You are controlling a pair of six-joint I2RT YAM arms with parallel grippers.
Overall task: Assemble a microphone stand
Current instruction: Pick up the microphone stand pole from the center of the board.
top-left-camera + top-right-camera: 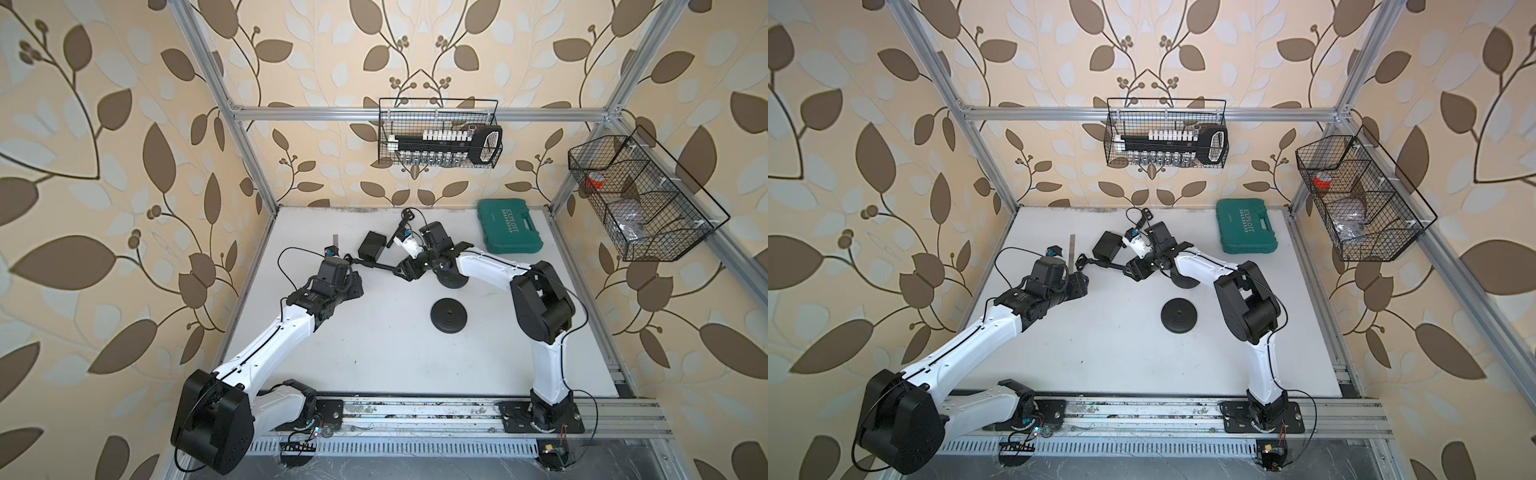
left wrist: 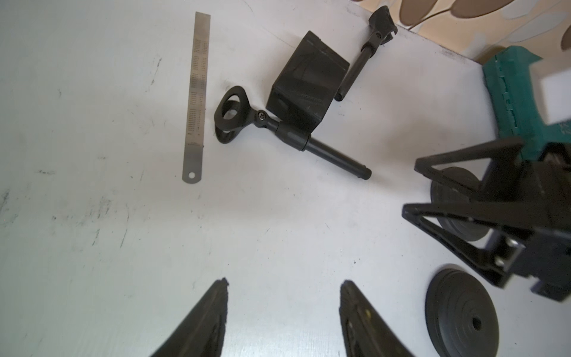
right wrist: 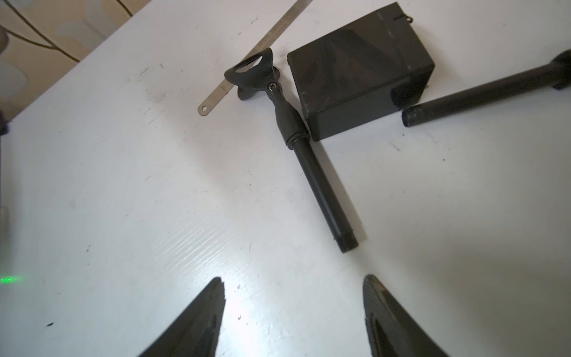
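Nearest to the arm mounts, a round black base (image 1: 449, 316) lies flat on the white table (image 1: 353, 365). It is free on all sides and its centre hole faces up, so a pole can go in from above. A second base (image 1: 452, 279) lies a little farther away, partly hidden under the right arm.

The left gripper (image 2: 282, 284) hangs over bare table with its fingers about half apart and nothing between them. The right gripper (image 3: 293, 281) is low over the table, also spread and empty. The threaded end of the pole with clip (image 3: 312, 160) lies just in front of it, so I judge this pole is the next part to take.

This pole lies flat between the 2 grippers, with its clip turned toward the left arm. Its collar is just beside a black box (image 2: 306, 89). I cannot tell if they touch. A steel ruler (image 2: 196, 92) lies beside the clip.

Behind the box a second pole (image 3: 482, 88) lies flat too, well apart from both bases. No pole stands in a base, so in my judgement the assembly is at its beginning.

At the back a closed green tool case (image 1: 509, 232) sits against the wall on the right side. Above it 1 wire basket (image 1: 390, 124) hangs on the back rail and 1 side basket (image 1: 665, 245) on the frame, both out of the work area.
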